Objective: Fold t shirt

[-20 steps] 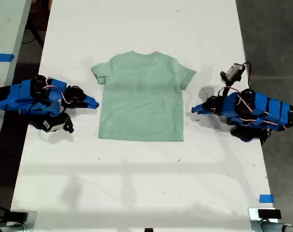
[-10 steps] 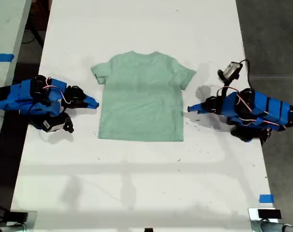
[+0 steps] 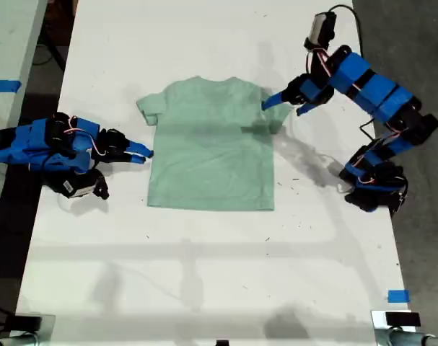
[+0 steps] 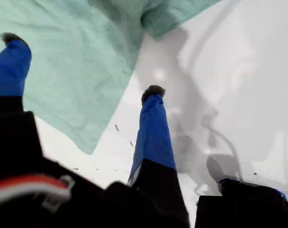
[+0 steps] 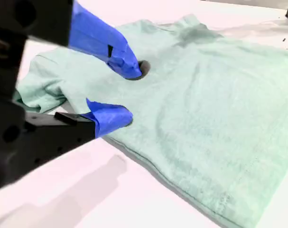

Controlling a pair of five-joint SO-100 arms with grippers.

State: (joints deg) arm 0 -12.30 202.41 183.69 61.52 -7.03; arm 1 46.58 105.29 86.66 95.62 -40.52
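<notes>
My first gripper [image 3: 280,101], crouched low beside the shirt's hem half a second ago, has risen on its blue segmented arm [image 3: 377,94] and swung toward the far end of the white tabletop [image 3: 204,274]. It now hangs above the sleeve on the exterior view's right, its blue jaws spread wide and holding nothing. The first wrist view looks down from that height, with one fingertip [image 4: 10,39] over green cloth and the other over bare table. My second gripper [image 3: 143,153] has crept slightly nearer the garment from the exterior view's left and sits low at the side seam. Its jaws are parted and empty in the second wrist view, one tip poised over the fabric, the other at the edge near the sleeve. The small pale mint-green short-sleeved cloth t shirt [image 3: 213,144] has not moved. It lies flat and unfolded at the middle of the table, round neck toward the far end, both sleeves spread, with only faint wrinkles across the body and a slight bunching at the sleeve beside my second gripper.
</notes>
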